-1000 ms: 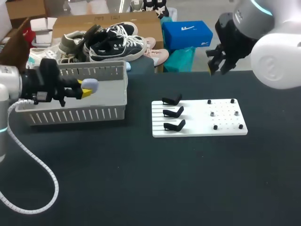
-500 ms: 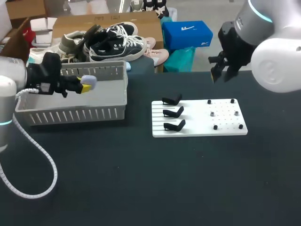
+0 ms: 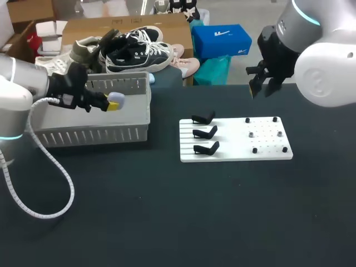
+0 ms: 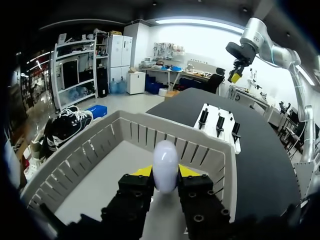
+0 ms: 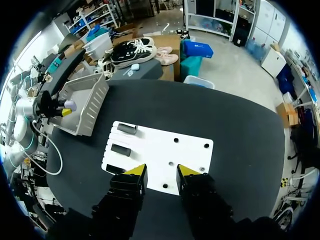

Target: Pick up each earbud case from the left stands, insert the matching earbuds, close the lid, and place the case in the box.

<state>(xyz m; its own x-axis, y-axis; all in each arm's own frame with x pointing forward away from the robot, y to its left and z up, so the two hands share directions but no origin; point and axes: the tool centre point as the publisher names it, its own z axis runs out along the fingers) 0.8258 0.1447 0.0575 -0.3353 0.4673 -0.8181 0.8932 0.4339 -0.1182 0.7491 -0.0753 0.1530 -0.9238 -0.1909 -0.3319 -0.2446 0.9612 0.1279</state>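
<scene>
Counts: one earbud case (image 3: 115,99), one grey slatted box (image 3: 100,135), one white board (image 3: 267,142) carrying three black stands (image 3: 203,118) in a column and four black pegs (image 3: 247,120), and two grippers. All three stands were bare. The left gripper (image 3: 111,103) pinched the pale, egg-shaped case between its yellow tips and held it above the box, near the box's right end. The right gripper (image 3: 258,83) hung high above the board, well apart from everything. The left wrist view showed what the head view did not: the case (image 4: 165,165) clamped from both sides, upright, with the box's inner floor and slatted wall (image 4: 165,140) under and ahead of it. The right wrist view showed the right gripper (image 5: 160,171) with its fingers spread and nothing between them, the board (image 5: 165,150) below. Compared with a second ago, the left gripper and case had travelled rightward over the box; the right gripper had barely shifted.
</scene>
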